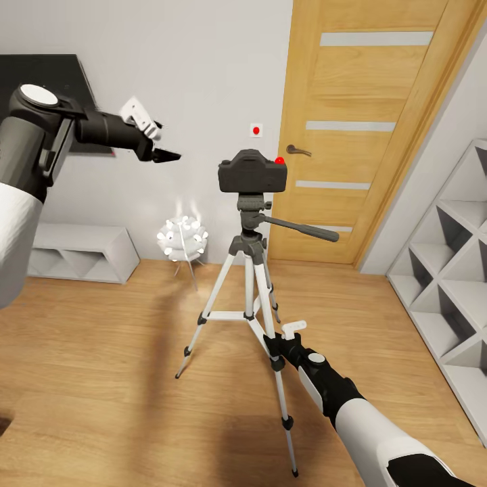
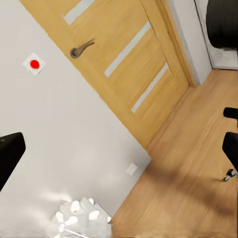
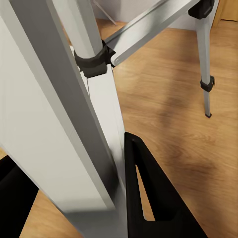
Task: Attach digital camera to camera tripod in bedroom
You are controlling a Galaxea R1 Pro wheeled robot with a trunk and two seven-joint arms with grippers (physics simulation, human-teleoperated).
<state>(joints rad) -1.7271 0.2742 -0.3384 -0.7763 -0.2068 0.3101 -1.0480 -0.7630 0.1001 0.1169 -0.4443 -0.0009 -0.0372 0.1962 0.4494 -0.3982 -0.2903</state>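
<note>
Head view: the camera (image 1: 252, 171) sits on the head of the tripod (image 1: 249, 284), which stands mid-floor (image 1: 101, 352) before the oak door (image 1: 352, 128). I judge the attaching step all but done. My left gripper (image 1: 164, 155) hangs beside the camera, apart from it, jaws wide open and empty. My right gripper (image 1: 272, 345) clamps the tripod's front leg. Next move, I judge: release that leg gently without tipping the stand.

Left wrist view: grey wall, door, spiky lamp (image 2: 79, 218), plank floor.

Right wrist view: tripod leg pressed between dark fingers (image 3: 148, 193), over wood planks.
</note>
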